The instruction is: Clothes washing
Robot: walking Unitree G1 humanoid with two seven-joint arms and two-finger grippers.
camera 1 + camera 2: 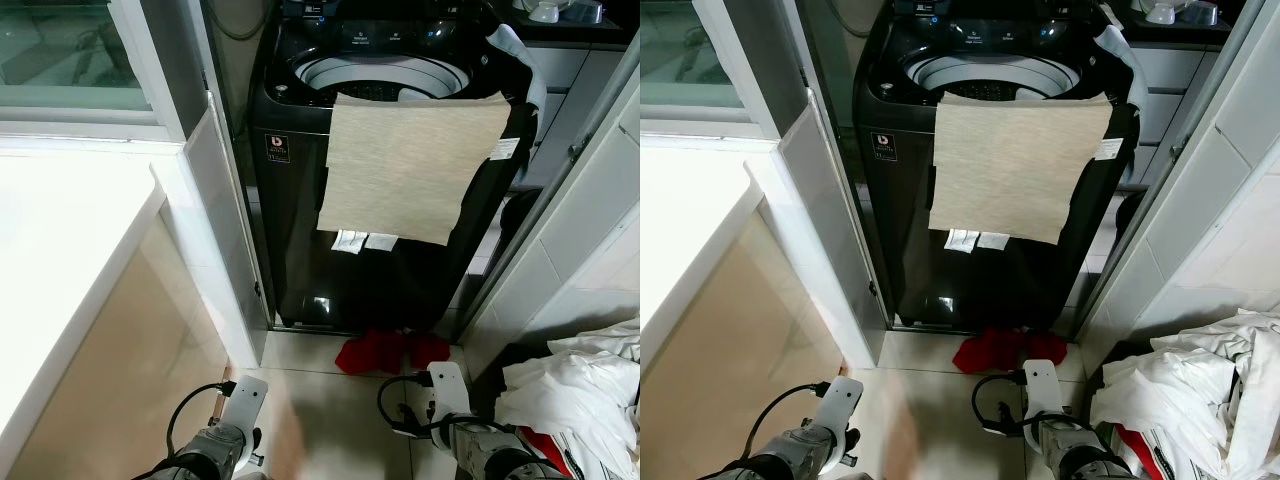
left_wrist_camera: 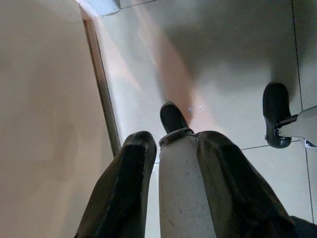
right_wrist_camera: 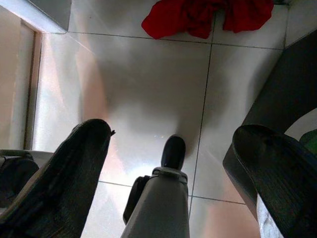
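**Red cloth on the floor, washer open, both claws empty**

Head view: You are standing in front of the black top-load washing machine (image 1: 375, 200). Its lid is up and the round tub (image 1: 385, 78) is open. A beige cloth (image 1: 410, 165) hangs over the front edge of the washer. A red cloth (image 1: 390, 352) lies on the tiled floor (image 1: 320, 400), right at the foot of the washer. It is ahead of both claws and nearer to your right one. A heap of white laundry (image 1: 575, 395) sits out past your right arm, on its outer side. Both arms hang low, so this view tells you little about the fingers.

Left wrist view: Your left claw (image 2: 176, 163) points down at the bare floor. Its two black fingers (image 2: 126, 183) are spread apart with nothing between them. A glass panel stands close on its outer side.

Right wrist view: Your right claw (image 3: 176, 158) also points down at the floor. Its fingers (image 3: 74, 163) are spread wide and hold nothing. The red cloth (image 3: 208, 17) lies ahead of the fingertips, not touching them.

I think you are at the picking-up step. Next, you would need to bend down, reach the right claw forward to the red cloth, pinch a thick fold, then lift it up and over into the tub.
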